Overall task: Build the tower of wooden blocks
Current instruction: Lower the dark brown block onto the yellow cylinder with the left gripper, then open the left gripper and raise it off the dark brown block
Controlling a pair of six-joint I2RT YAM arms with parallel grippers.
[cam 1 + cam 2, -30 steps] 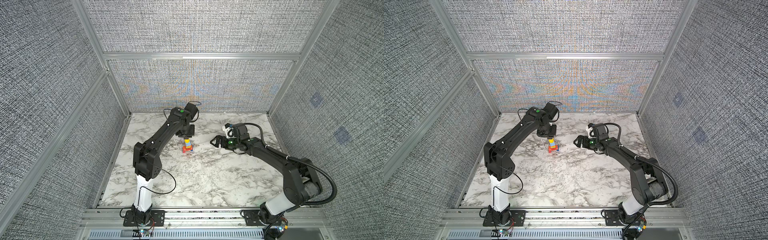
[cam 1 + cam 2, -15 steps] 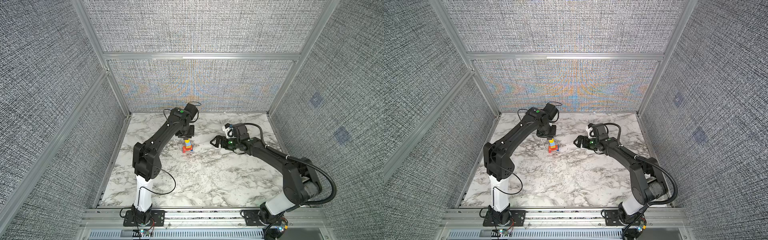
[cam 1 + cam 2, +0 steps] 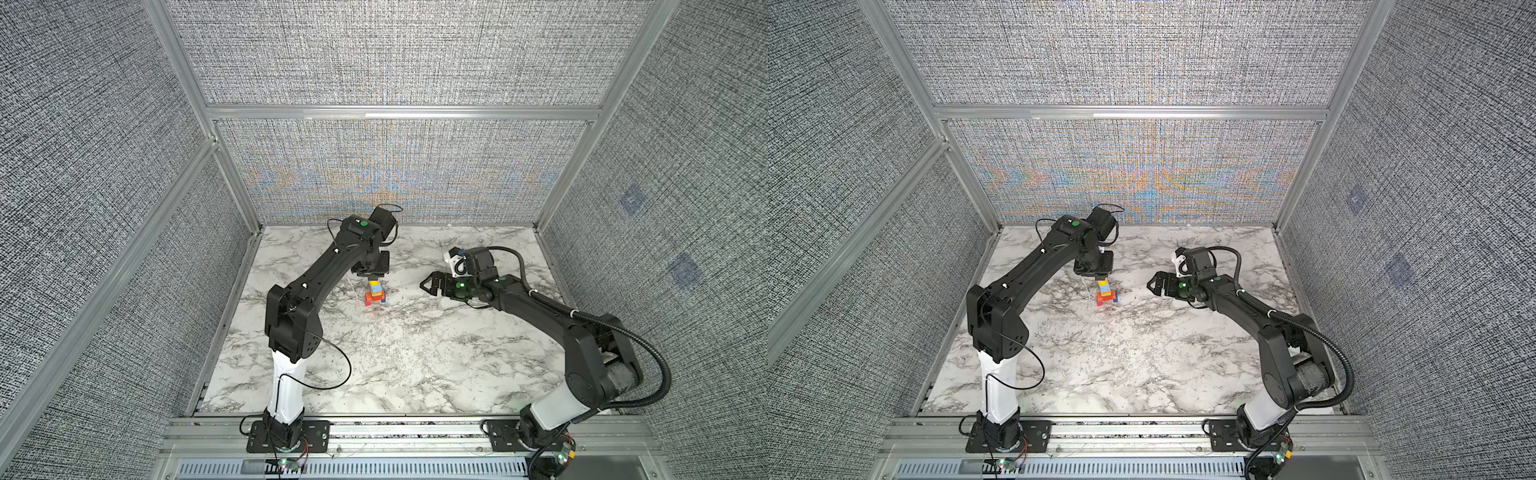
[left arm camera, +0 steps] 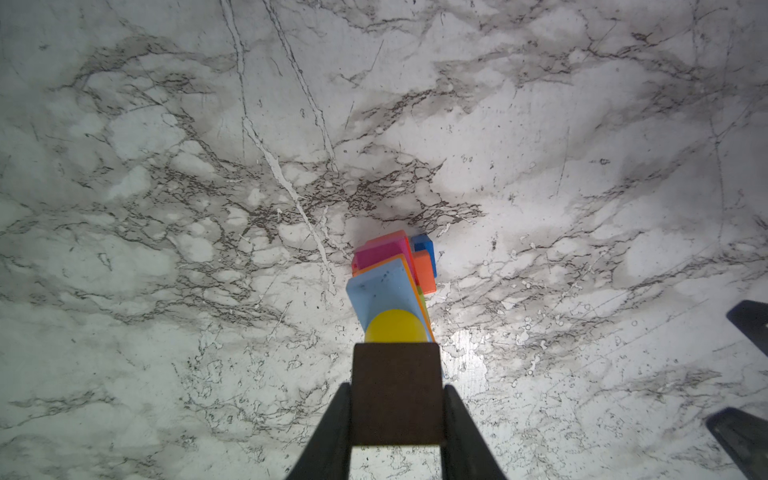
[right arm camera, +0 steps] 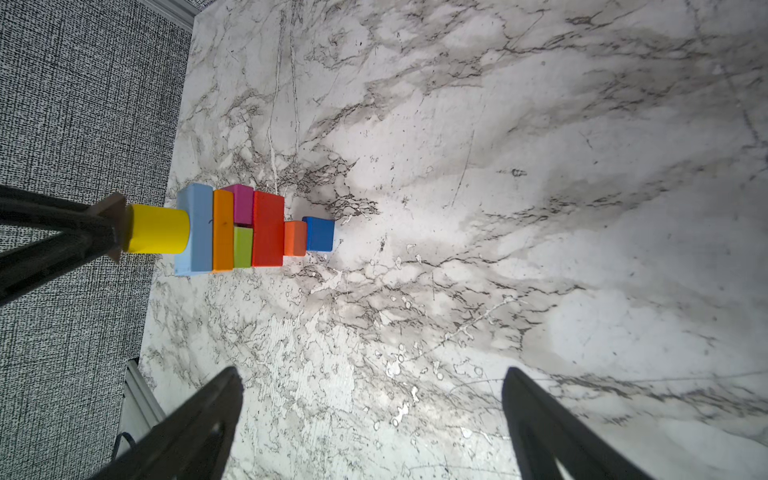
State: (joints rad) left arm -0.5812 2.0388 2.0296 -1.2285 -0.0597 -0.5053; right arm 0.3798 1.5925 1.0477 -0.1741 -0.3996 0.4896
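The tower (image 3: pixel 375 293) (image 3: pixel 1106 293) stands at the middle back of the marble table. In the right wrist view the tower (image 5: pixel 232 228) shows blue and small orange cubes at its base, then a red brick, magenta and lime blocks, an orange slab, a light blue block and a yellow cylinder (image 5: pixel 158 229). A dark brown block (image 4: pixel 397 392) (image 5: pixel 118 226) sits against the cylinder's top, with my left gripper (image 4: pixel 397 388) (image 3: pixel 372 272) shut on it from above. My right gripper (image 5: pixel 370 374) (image 3: pixel 428 284) hangs open and empty to the right of the tower.
Grey fabric walls with aluminium posts close in the table (image 3: pixel 415 353) at the back and both sides; the back wall (image 3: pixel 395 187) is near the tower. A metal rail (image 3: pixel 395 428) runs along the front edge.
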